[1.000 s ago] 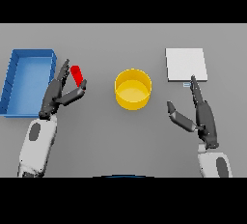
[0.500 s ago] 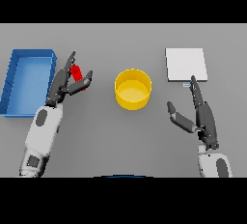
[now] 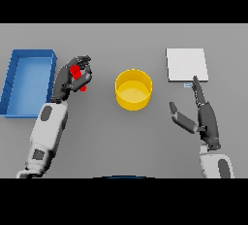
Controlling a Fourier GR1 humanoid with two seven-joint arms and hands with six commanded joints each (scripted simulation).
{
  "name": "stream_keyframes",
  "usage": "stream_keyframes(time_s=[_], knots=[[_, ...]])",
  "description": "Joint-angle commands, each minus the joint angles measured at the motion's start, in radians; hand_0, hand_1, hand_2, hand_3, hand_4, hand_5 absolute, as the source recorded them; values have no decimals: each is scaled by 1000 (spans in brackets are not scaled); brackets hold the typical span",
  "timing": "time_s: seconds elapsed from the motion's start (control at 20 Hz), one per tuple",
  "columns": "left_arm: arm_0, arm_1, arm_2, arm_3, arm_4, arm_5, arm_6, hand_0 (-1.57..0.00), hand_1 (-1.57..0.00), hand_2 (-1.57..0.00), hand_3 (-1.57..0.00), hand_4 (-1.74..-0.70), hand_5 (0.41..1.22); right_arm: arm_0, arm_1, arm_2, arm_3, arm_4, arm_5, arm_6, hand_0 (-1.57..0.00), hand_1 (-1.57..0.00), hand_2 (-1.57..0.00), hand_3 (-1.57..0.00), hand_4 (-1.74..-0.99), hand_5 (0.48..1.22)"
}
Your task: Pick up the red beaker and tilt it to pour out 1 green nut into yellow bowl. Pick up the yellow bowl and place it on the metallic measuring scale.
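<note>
My left hand (image 3: 71, 77) is curled round the red beaker (image 3: 76, 72), left of the yellow bowl (image 3: 133, 89); only patches of red show between the fingers. The bowl stands at the table's middle, and I see no nut in it. The metallic measuring scale (image 3: 187, 64), a flat pale square, lies at the back right. My right hand (image 3: 204, 117) rests open at the right, fingers straight and pointing toward the scale's near edge, thumb spread toward the bowl.
A blue tray (image 3: 13, 81) with raised walls sits at the far left, right beside my left hand and forearm.
My left hand has moved forward and closed its fingers round the red beaker, which now sits mostly hidden in the grasp. The right hand has not moved.
</note>
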Motion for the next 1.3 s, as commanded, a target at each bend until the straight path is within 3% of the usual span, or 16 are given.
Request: stream_keyframes(time_s=[0.0, 0.15, 0.35, 0.4, 0.6, 0.8, 1.1, 1.25], knots=[[-6, -2, -6, 7, -15, 17, 2, -662, -699, -733, -724, -1500, 941, -6, 9, 7, 10, 11, -6, 12, 1, 1, 1, 1, -1255, 644], [-21, 4, -25, 30, -42, 10, -27, -1106, -1125, -1142, -974, -1603, 1078, 5, 5, 2, -1, 5, -6, 0, 1, 1, 1, 1, -1252, 644], [-1, -14, -45, -8, -58, 10, 13, -1380, -1388, -1395, -1326, -1505, 1162, 8, 0, -6, 5, -3, -4, -1, 1, 1, 1, 1, -1257, 645], [-6, -15, -41, -16, -57, 27, 31, -1419, -1425, -1430, -1375, -1552, 1159, 15, 12, 5, -5, 0, -5, -2, 1, 1, 1, 1, -1258, 644], [-3, -19, -21, -71, 6, 45, -13, -1509, -1511, -1513, -1491, -1664, 1128, -1, 0, -8, 12, 1, -9, 5, 1, 1, 1, 1, -1258, 646], [9, 0, -61, -167, 1, 63, 24, -1545, -1546, -1547, -1538, -1709, 1114, 22, 5, 15, -6, 21, -5, -25, 1, 1, 1, 1, -1263, 652], [-56, 97, -229, -236, -150, 23, 190, -1564, -1565, -1565, -1562, -1733, 1125, 0, -14, -4, 0, 20, -9, -4, 1, 1, 1, 1, -1256, 671], [-84, 112, -285, -224, -193, 15, 231, -1564, -1565, -1565, -1562, -1733, 1112, 8, -4, 5, 1, 29, -12, 5, 1, 1, 1, 1, -1256, 678]])
